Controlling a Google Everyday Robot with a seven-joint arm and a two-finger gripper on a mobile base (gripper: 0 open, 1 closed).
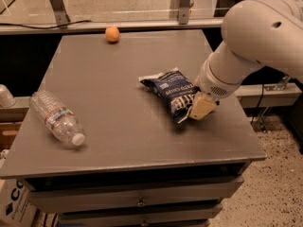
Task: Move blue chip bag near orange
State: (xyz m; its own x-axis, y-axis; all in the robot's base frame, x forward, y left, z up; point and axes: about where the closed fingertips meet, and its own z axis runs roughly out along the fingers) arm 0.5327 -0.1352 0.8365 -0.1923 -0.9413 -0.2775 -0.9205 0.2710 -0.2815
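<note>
The blue chip bag (169, 91) lies flat on the grey table (118, 126), right of the middle, its white lettering facing up. The orange (112, 33) sits at the table's far edge, left of centre, well away from the bag. My gripper (200, 109) comes down from the white arm (246, 46) on the right and is at the bag's near right end, touching or overlapping its edge. That end of the bag is partly hidden behind the gripper.
A clear plastic water bottle (56, 118) lies on its side at the table's left front. A metal rail and posts (182, 6) run behind the table. Drawers (137, 200) sit below the tabletop. A cardboard box (12, 205) stands at the lower left.
</note>
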